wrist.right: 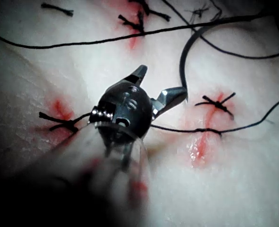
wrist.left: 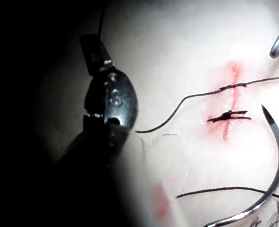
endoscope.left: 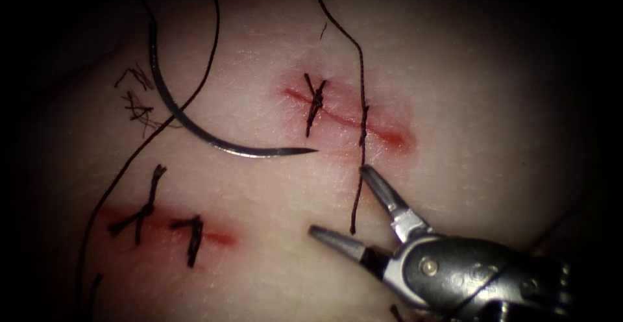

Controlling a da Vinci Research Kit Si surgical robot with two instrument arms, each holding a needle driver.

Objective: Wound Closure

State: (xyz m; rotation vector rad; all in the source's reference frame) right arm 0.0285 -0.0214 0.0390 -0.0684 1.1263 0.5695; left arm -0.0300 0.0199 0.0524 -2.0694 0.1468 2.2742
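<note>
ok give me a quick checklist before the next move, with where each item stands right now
1. Right tool jaws open, holding nothing: ok.
2. Needle free, lying on the tissue left of the cut, not in it: ok.
3. Needle tip in plain sight, pointing toward the cut: ok.
4. Thread crosses the cut, loose end beside the right tool's upper jaw, not gripped: ok.
5. One finished stitch across the cut: ok.
6. Left tool jaw state: cannot tell.
</note>
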